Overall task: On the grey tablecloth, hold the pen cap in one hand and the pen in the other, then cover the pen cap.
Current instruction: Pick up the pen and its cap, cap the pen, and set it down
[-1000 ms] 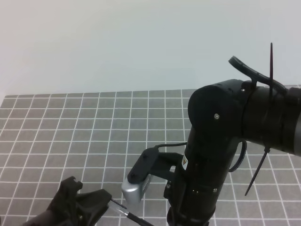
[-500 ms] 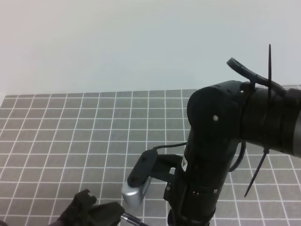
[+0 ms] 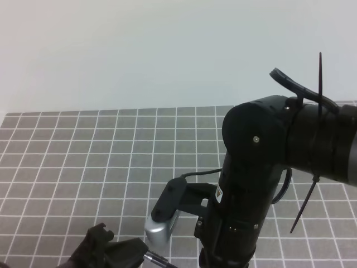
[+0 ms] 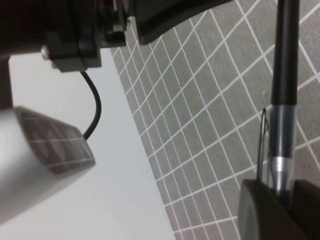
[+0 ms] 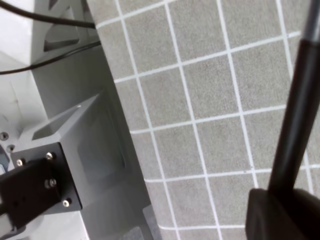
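Dropping toward bottom-left frame edge since 1 second ago, left gripper [image 4: 277, 197] clamps pen cap [image 4: 280, 145]; right gripper [image 5: 285, 210] clamps pen [image 5: 296, 115]; capping looks nearly done.

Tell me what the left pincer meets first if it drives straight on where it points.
Probably the right arm's black lower body, just beyond the thin black pen sticking out of the left pincer; depth is unclear.

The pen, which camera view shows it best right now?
The left wrist view: the pen fills the right side, its black barrel running up from the shut left gripper. The right wrist view shows one black shaft at the right edge. The exterior high view catches only a sliver at the bottom edge.
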